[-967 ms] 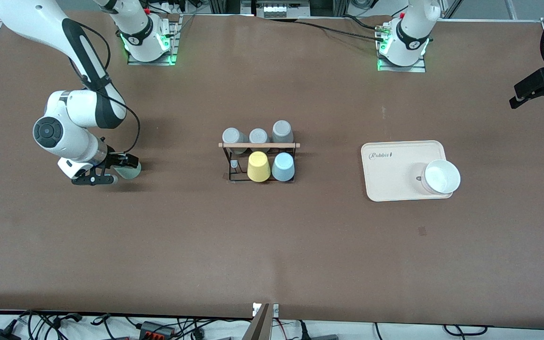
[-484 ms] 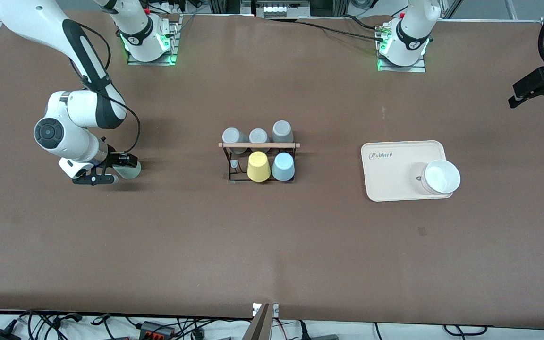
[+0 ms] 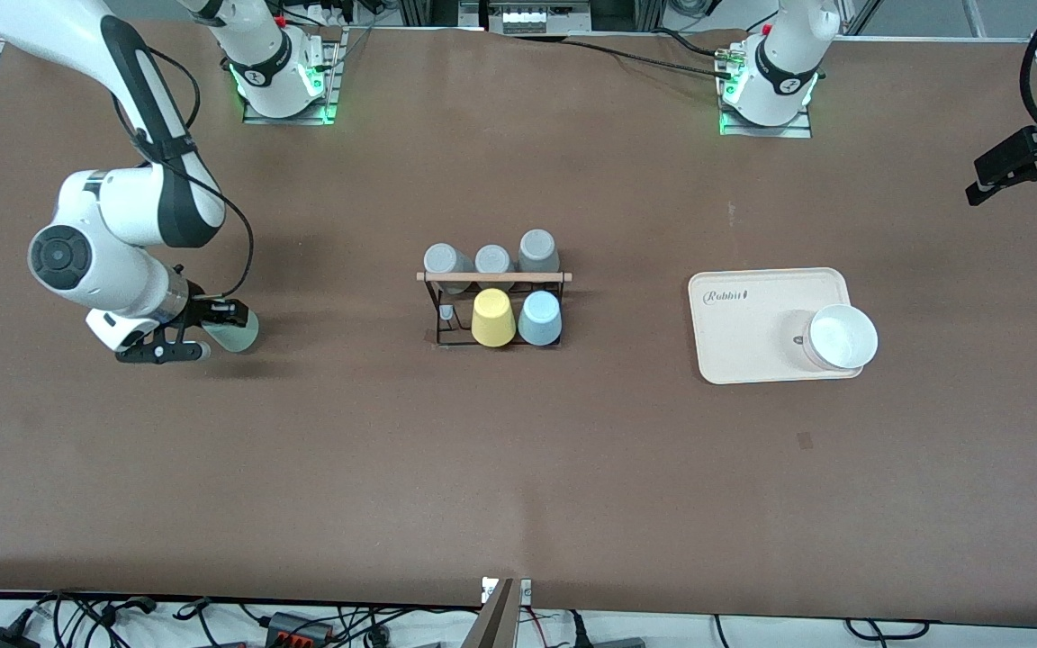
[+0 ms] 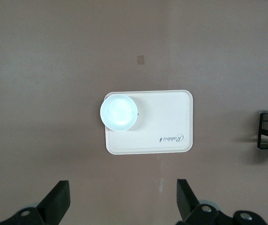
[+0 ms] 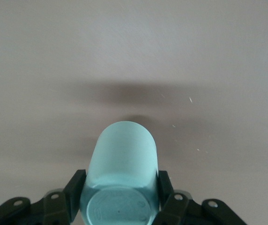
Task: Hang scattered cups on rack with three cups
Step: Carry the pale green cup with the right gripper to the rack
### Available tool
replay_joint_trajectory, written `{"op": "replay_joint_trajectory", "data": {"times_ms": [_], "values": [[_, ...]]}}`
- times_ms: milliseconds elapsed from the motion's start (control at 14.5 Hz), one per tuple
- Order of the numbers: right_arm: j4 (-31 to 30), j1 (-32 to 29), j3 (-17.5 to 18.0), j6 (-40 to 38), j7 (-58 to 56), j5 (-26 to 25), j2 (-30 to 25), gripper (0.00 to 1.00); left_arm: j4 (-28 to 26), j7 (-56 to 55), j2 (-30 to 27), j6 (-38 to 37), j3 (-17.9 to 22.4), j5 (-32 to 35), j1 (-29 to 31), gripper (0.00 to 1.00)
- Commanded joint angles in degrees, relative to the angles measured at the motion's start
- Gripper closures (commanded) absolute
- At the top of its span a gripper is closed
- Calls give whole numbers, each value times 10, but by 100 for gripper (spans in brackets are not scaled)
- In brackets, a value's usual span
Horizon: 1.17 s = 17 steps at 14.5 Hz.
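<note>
My right gripper (image 3: 184, 335) is shut on the pale mint green cup (image 3: 236, 331) and holds it upside down well above the table, near the right arm's end. In the right wrist view the fingers (image 5: 75, 185) clamp the cup (image 5: 122, 159) near its base. The black wire rack (image 3: 439, 326) with its wooden rod (image 3: 493, 276) stands at mid-table. It carries three grey cups (image 3: 536, 250), a yellow cup (image 3: 492, 317) and the light blue cup (image 3: 539, 318). My left gripper (image 3: 1019, 167) is open and empty, high over the left arm's end of the table.
A cream tray (image 3: 743, 324) with a white bowl (image 3: 840, 337) lies between the rack and the left arm's end. Both also show in the left wrist view, the tray (image 4: 167, 126) and the bowl (image 4: 119, 111), with the rack's edge (image 4: 266, 136).
My right gripper and the mint cup have shifted a little toward the right arm's end of the table and toward the front camera. The left gripper barely moved.
</note>
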Motion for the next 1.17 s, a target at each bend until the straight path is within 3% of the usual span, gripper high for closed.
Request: {"op": "replay_joint_trajectory", "data": {"times_ms": [0,138,691,1105], "values": [[111,39,6,-96,13,44,13,78,15,5,3,-13,1,-5,1,0],[147,74,6,-105,43,61,23,79,16,9,3,-13,2,-4,4,0],[219,231,6,-110,343,61,56,80,25,9,7,-12,2,-2,4,0],[281,283,6,-109,461,60,109,80,21,9,5,-13,1,-1,4,0]]}}
